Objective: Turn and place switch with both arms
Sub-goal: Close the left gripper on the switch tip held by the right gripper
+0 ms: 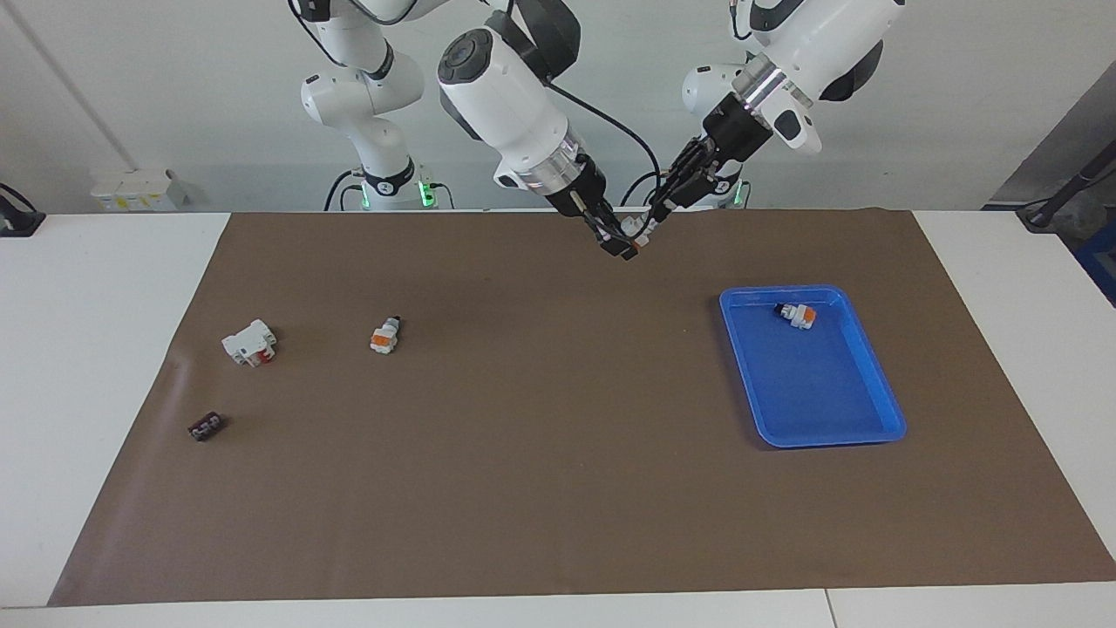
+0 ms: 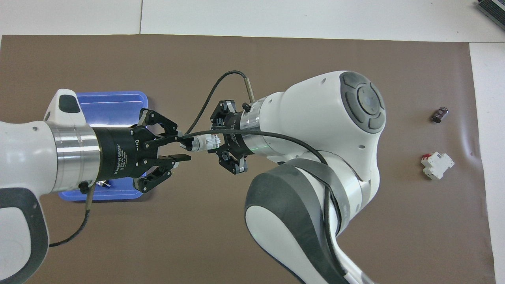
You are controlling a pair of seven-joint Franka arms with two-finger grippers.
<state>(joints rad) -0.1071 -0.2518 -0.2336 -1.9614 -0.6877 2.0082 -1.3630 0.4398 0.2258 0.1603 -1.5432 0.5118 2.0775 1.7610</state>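
Note:
My right gripper (image 1: 621, 241) is shut on the switch (image 1: 642, 230) and holds it in the air over the middle of the mat. In the overhead view the right gripper (image 2: 216, 142) holds the switch (image 2: 203, 142) by its white body, with the black knob pointing toward the left arm. My left gripper (image 1: 660, 209) is open, and its fingers stand on either side of the knob end with a gap still showing; it also shows in the overhead view (image 2: 185, 148).
A blue tray (image 1: 815, 423) lies toward the left arm's end and holds a twin switch (image 1: 796, 314). Another twin switch (image 1: 384, 335), a white block with a red mark (image 1: 249, 343) and a small dark part (image 1: 207, 426) lie toward the right arm's end.

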